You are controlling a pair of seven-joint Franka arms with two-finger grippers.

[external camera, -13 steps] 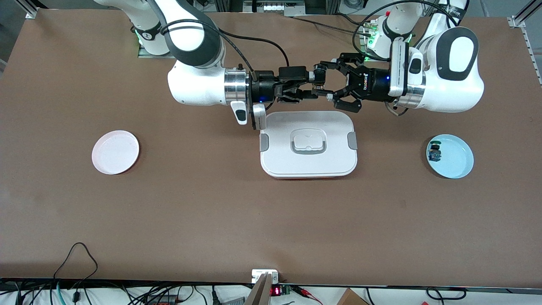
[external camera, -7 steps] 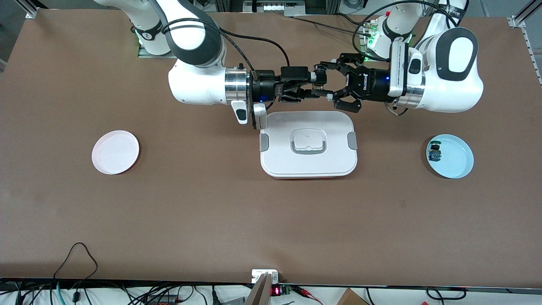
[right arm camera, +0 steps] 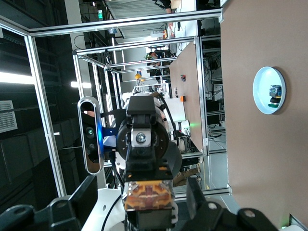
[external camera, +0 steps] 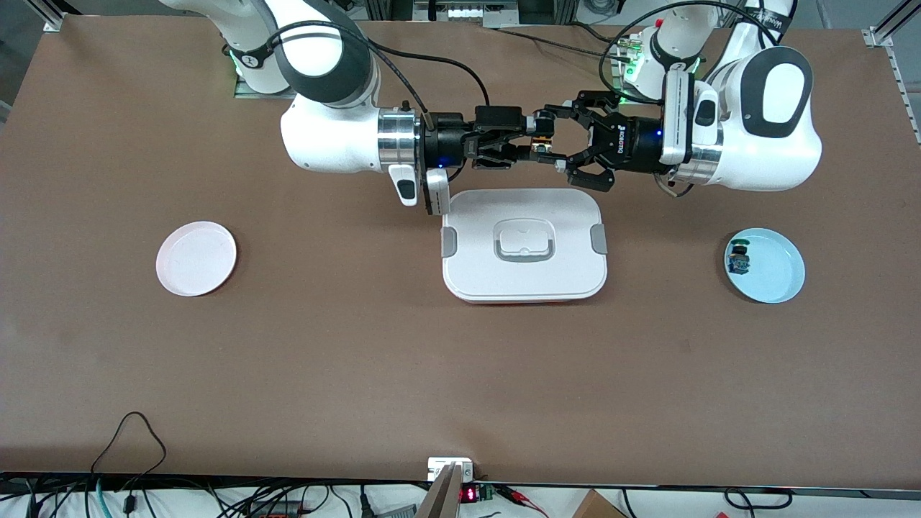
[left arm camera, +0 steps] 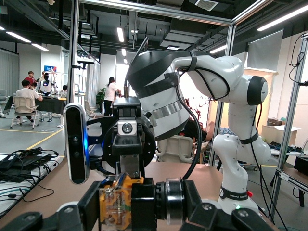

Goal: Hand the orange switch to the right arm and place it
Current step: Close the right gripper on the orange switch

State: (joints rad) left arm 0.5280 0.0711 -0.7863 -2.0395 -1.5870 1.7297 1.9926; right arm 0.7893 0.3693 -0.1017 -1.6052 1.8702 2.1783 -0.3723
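Observation:
The orange switch (external camera: 537,148) hangs in the air over the table, just past the white box's edge on the robots' side. My left gripper (external camera: 547,142), the spidery one, is shut on it end to end. The left wrist view shows the orange body (left arm camera: 115,202) against one pad and the black head against the other. My right gripper (external camera: 524,142) faces the left one, open, with its fingers on either side of the switch. In the right wrist view the switch (right arm camera: 147,196) sits between those spread fingers (right arm camera: 60,214) with gaps on both sides.
A white lidded box (external camera: 575,277) lies mid-table below both grippers. A pink plate (external camera: 196,258) lies toward the right arm's end. A light blue plate (external camera: 777,277) toward the left arm's end holds a blue-bodied switch (external camera: 738,259).
My right arm has shifted slightly toward its own end and risen, bringing its fingers level with the switch. My left gripper has kept hold and stayed put.

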